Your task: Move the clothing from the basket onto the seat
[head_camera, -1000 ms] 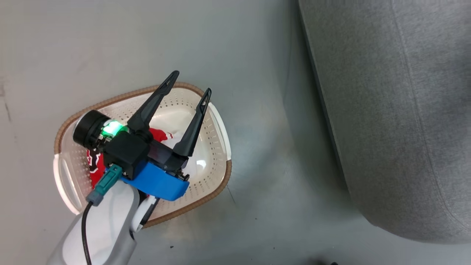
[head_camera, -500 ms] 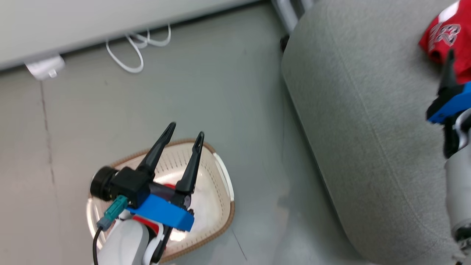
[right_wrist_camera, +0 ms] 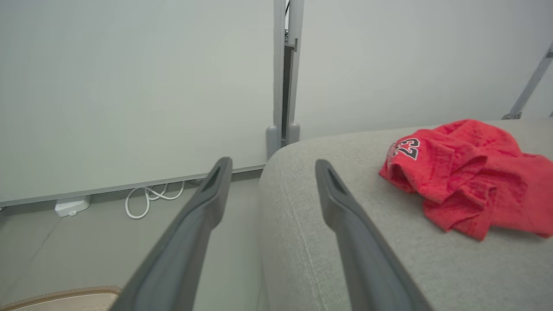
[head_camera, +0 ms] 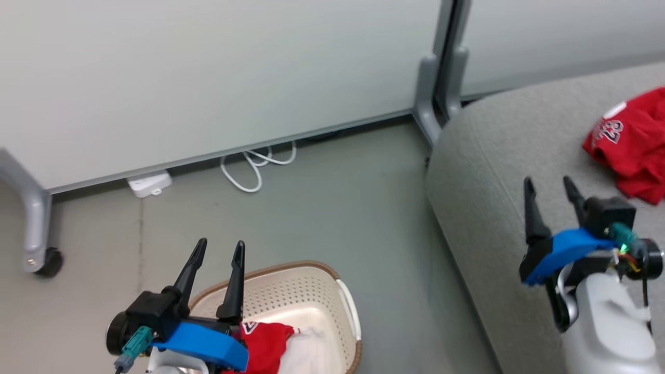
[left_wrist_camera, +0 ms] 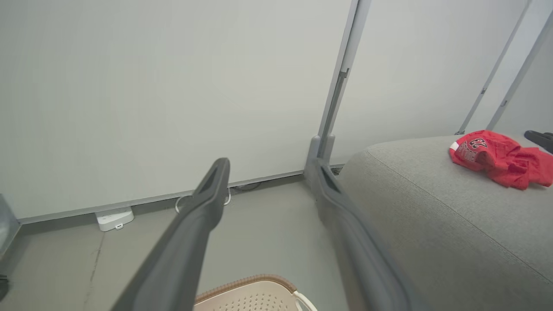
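The cream basket [head_camera: 311,291] with its brown rim sits on the floor at the bottom of the head view, a red garment [head_camera: 265,337] and some white fabric [head_camera: 311,348] inside it. My left gripper [head_camera: 218,248] hovers above the basket's left side, open and empty. On the grey seat [head_camera: 483,171] at the right lies a crumpled red garment [head_camera: 631,143] with "23" on it, also clear in the right wrist view [right_wrist_camera: 462,168]. My right gripper [head_camera: 548,184] stands open over the seat, left of that garment and apart from it.
A pale wall panel with a grey post [head_camera: 441,67] runs behind the floor. A white cable [head_camera: 257,166] and a white adapter [head_camera: 149,183] lie at its foot. A grey wheeled leg [head_camera: 34,228] stands at the far left.
The head camera has tilted up, bringing the wall and seat top into view. My right gripper has drawn back from the red garment on the seat. The left gripper's fingers are still wide open.
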{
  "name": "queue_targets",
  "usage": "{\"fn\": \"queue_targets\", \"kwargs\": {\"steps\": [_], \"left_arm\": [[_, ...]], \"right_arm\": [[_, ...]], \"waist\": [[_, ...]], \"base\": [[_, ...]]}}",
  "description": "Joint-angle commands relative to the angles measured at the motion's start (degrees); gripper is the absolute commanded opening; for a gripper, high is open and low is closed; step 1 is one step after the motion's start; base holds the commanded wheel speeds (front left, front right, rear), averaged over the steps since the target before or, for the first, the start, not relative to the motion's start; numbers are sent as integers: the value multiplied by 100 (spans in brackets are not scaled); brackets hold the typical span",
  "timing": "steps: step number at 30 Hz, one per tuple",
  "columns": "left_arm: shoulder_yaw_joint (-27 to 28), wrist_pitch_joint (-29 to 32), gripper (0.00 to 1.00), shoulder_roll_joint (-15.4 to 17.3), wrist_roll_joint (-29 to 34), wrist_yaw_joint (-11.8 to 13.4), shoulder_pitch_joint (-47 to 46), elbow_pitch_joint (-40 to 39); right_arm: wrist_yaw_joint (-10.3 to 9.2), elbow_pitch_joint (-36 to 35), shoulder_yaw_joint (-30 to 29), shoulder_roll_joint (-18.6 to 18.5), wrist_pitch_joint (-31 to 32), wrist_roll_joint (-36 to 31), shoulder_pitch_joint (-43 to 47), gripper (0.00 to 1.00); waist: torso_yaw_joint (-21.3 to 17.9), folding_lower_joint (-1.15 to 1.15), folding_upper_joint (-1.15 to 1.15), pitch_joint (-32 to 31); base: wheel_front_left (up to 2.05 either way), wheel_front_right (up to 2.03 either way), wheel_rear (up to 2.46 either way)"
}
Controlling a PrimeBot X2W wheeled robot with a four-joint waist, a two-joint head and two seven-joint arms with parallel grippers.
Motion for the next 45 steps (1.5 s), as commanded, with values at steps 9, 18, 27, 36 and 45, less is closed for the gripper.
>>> {"fn": "queue_targets", "kwargs": {"steps": [9,18,27,36,45], "left_arm": [[501,-15,100,-27,13,-19,352,269],[765,-15,100,61,56,-21,483,365],[834,-15,100,47,98,-21,545,307],[792,-15,100,17,101,-22,549,310],[713,-15,100,15,65,-22,457,282]], "right_arm": [[1,-1949,750,130,592,494,1519,100],[1,-3093,1033,134,1078,837,2238,100],[1,-3499,960,135,1283,1018,2510,100],[1,-3567,936,135,1361,1099,2549,100],[1,-3594,974,136,1362,1150,2466,100]], "waist": [[574,2,-1,-480],[775,2,-1,-543],[895,2,-1,-512],[869,2,-1,-491],[819,2,-1,-346]], "base": [[0,0,0],[0,0,0],[0,0,0],[0,0,0],[0,0,0]]}}
